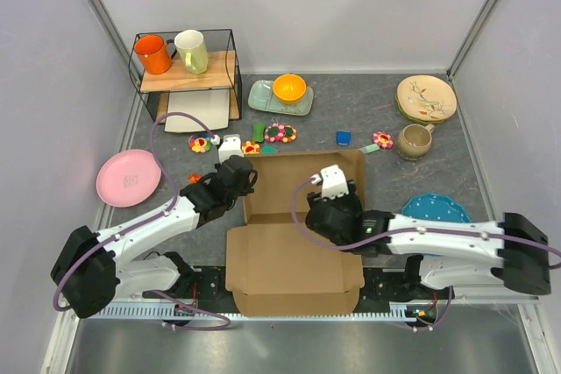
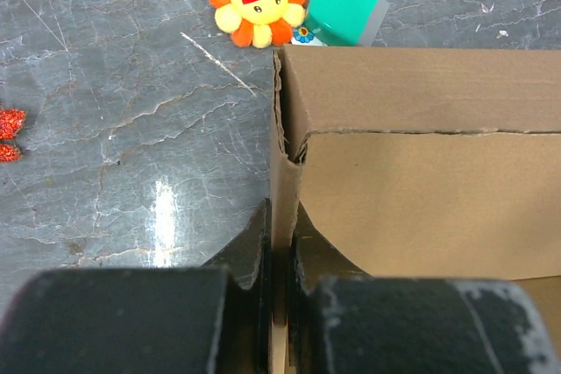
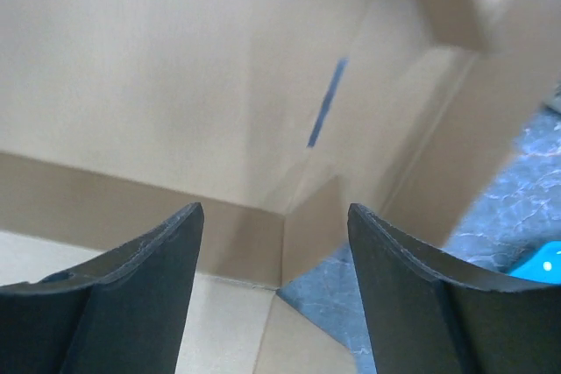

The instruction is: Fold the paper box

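The paper box (image 1: 294,260) is a brown cardboard mailer in the middle of the table, with raised walls at the back and its lid flap lying flat toward the arms. My left gripper (image 1: 243,183) is at the box's left wall. In the left wrist view the left gripper (image 2: 280,247) is shut on the thin edge of that upright wall (image 2: 421,208). My right gripper (image 1: 328,208) hovers over the box's right side. Seen from its wrist, the right gripper (image 3: 276,216) stands open, nothing between its fingers, facing an inner corner of the box (image 3: 175,67).
A pink plate (image 1: 129,177) lies at the left, and a blue plate (image 1: 436,208) at the right beside the right arm. Behind the box lie plush flowers (image 1: 280,133), a brown mug (image 1: 414,140), beige plates (image 1: 427,98), an orange bowl (image 1: 289,88) and a wire shelf (image 1: 186,76) with mugs.
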Controlling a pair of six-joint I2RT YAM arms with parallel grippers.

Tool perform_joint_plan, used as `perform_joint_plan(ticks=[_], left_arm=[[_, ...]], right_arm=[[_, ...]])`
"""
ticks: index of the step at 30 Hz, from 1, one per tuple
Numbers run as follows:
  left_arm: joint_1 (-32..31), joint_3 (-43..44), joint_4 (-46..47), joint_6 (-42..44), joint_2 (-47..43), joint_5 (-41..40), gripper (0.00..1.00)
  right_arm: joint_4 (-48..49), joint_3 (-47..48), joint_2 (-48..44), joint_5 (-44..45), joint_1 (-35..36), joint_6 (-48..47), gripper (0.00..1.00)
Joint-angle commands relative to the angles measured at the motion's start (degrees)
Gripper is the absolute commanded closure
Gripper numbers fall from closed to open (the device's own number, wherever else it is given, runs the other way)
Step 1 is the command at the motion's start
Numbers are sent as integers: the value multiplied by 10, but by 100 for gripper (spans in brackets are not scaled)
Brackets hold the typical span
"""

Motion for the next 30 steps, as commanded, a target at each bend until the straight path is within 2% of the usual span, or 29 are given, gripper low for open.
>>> perform_joint_plan(ticks=[1, 4, 8, 22, 28, 30], left_arm=[[-1, -2, 23, -9, -9, 1, 98], [-2, 0, 18, -9, -9, 5, 98], [-1, -1, 17, -9, -10, 8, 98], [-2, 7, 10, 2, -12, 30, 98], [-1, 7, 9, 3, -15, 30, 98], [-1, 7, 8, 1, -16, 29, 98]], right_arm=[[-9, 58, -113, 65, -17, -29, 23], [-13, 85, -148, 53, -70, -82, 22], [-6, 102, -143, 35, -136, -149, 23], [110, 102, -10, -30, -194, -244, 26], [102, 107, 25, -81, -209, -208, 37], [94, 102, 23, -98, -209, -183, 46]])
